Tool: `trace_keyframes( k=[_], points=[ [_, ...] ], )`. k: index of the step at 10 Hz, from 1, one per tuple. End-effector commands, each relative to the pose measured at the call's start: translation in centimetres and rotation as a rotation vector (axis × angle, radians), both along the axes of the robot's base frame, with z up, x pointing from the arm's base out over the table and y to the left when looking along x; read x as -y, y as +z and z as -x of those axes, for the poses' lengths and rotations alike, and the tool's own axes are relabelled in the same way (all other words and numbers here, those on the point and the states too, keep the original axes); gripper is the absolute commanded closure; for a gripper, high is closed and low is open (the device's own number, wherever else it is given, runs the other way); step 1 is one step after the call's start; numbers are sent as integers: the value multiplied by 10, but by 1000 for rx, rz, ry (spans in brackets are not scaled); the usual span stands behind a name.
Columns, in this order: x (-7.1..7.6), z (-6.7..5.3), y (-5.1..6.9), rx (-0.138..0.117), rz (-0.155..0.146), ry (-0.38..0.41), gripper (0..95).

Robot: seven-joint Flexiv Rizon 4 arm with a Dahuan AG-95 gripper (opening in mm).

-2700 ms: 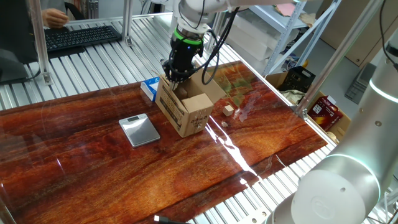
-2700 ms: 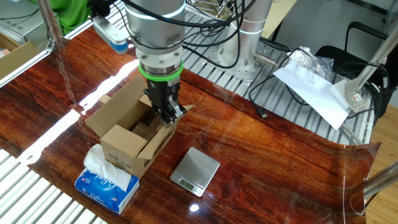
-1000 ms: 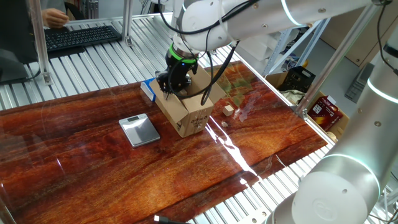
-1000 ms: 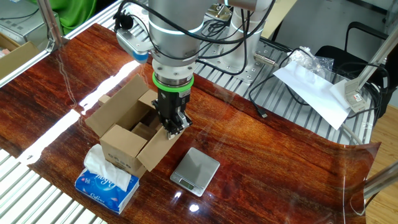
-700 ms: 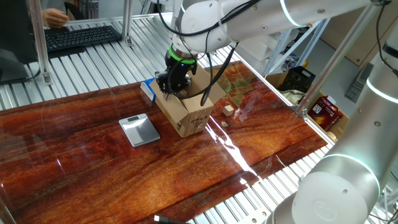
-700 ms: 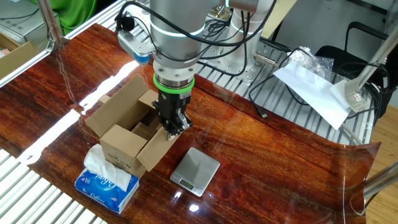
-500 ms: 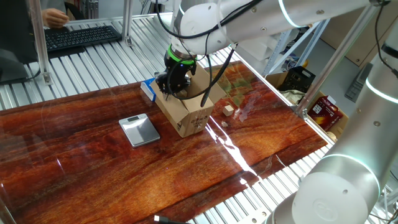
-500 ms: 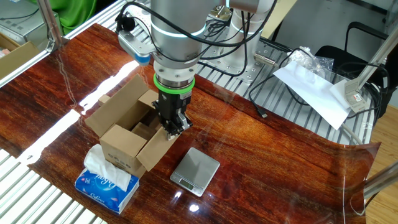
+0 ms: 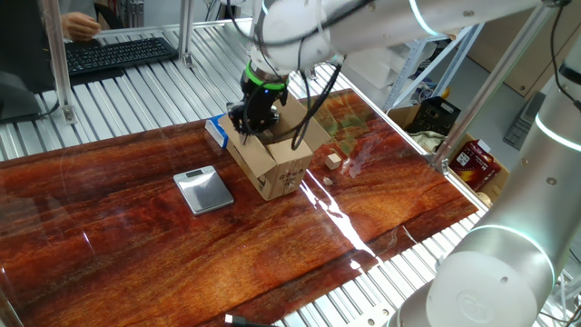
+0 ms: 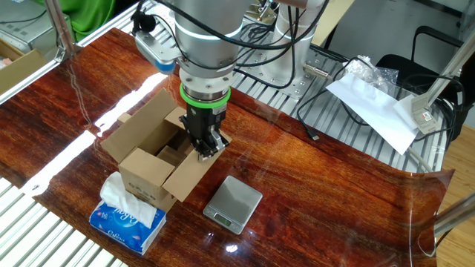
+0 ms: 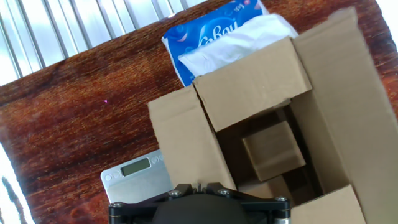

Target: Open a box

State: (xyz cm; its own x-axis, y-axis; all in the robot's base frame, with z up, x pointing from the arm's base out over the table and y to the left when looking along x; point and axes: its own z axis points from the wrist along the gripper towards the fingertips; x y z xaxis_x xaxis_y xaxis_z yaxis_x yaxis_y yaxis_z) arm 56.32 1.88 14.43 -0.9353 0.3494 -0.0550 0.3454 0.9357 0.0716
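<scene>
Box (image 10: 152,167) near the table's (image 10: 319,193) edge, flaps splayed; gripper (image 10: 205,150), fingers together and empty, should lift straight clear without snagging cardboard.

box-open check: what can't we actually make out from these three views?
- Gripper fingertips: in sight near the bottom edge in the hand view; too small and dark in both fixed views to tell whether they touch the box flap.
- Box print: too small to read.
- Box floor: partly hidden by flaps and shadow.
- Scale: partly hidden by a flap in the hand view.
</scene>
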Motion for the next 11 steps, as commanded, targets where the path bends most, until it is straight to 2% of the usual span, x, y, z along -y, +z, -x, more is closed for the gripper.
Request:
trace_keyframes(
  k=[1,7,11],
  points=[
    [3,3,9,-13,2,16,950],
    [26,6,17,-22,-6,88,950],
    [46,6,10,-15,-15,146,950]
  ],
)
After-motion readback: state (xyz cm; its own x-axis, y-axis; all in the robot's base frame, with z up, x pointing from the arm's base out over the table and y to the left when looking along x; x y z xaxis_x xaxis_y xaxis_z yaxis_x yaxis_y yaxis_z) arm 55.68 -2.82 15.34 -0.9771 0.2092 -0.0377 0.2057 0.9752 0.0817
